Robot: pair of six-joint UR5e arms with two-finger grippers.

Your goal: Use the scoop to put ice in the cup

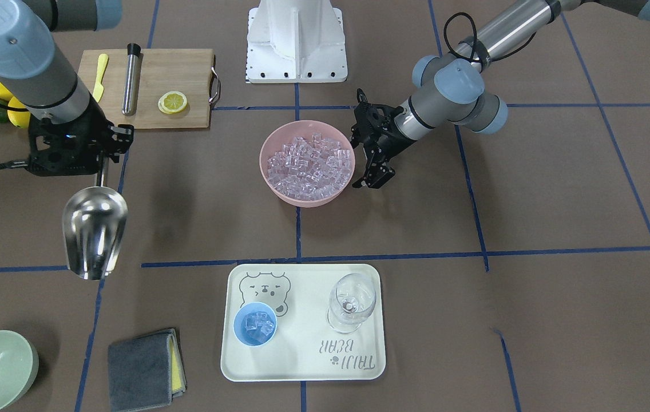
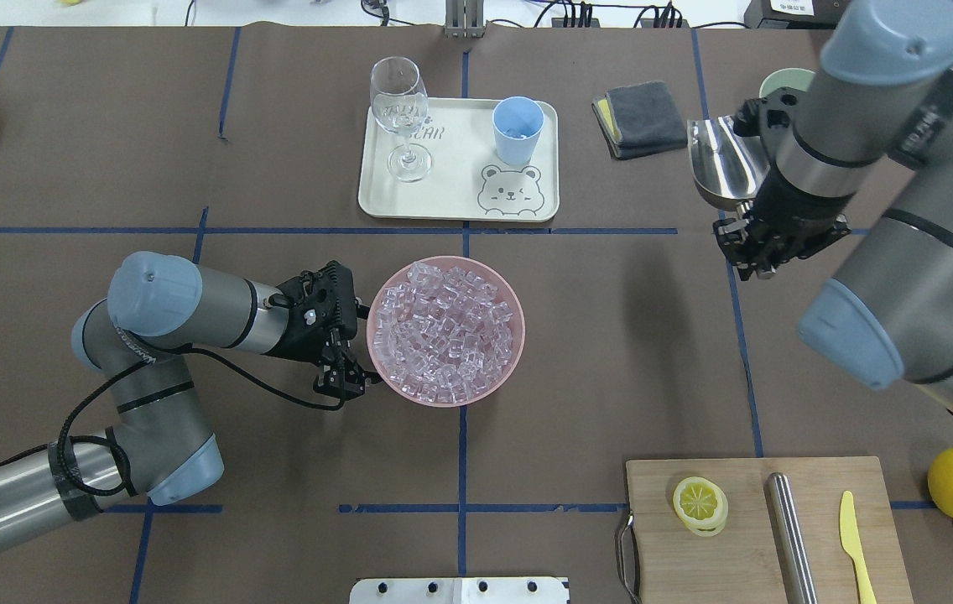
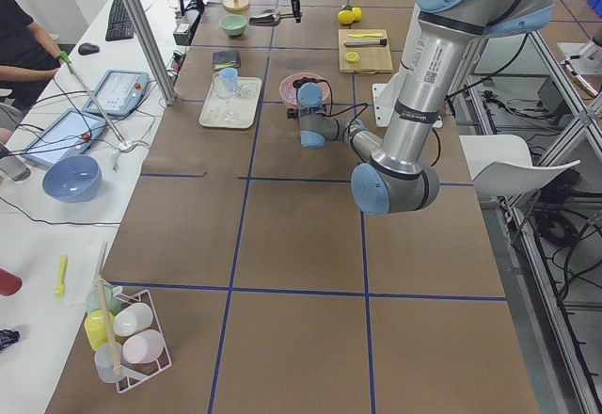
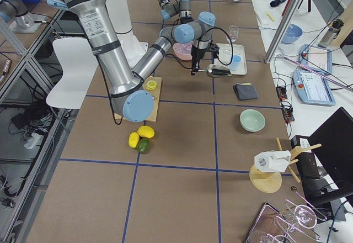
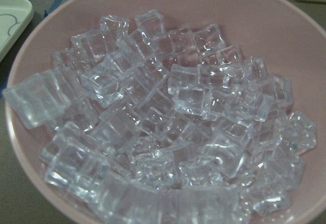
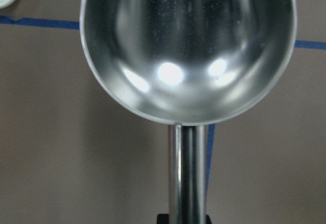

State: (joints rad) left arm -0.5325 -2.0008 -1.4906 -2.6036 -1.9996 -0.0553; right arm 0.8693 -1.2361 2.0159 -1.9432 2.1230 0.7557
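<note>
The right gripper (image 1: 105,170) is clamping the thin straight handle of the shiny steel scoop (image 1: 95,232), which is hanging above the brown table with its deep trough showing only bare metal. The left gripper (image 1: 373,181) is sitting just beside the rim of the round pink bowl (image 1: 302,201); its jaws are standing wide apart. That bowl is brimming with small clear ice cubes (image 1: 310,166). Farther out, the small light-blue plastic cup (image 1: 242,335) is standing upright on the cream rectangular tray (image 1: 302,366), carrying a few cubes inside. A clear stemmed wine glass (image 1: 351,300) is sharing the tray, well apart from the cup.
</note>
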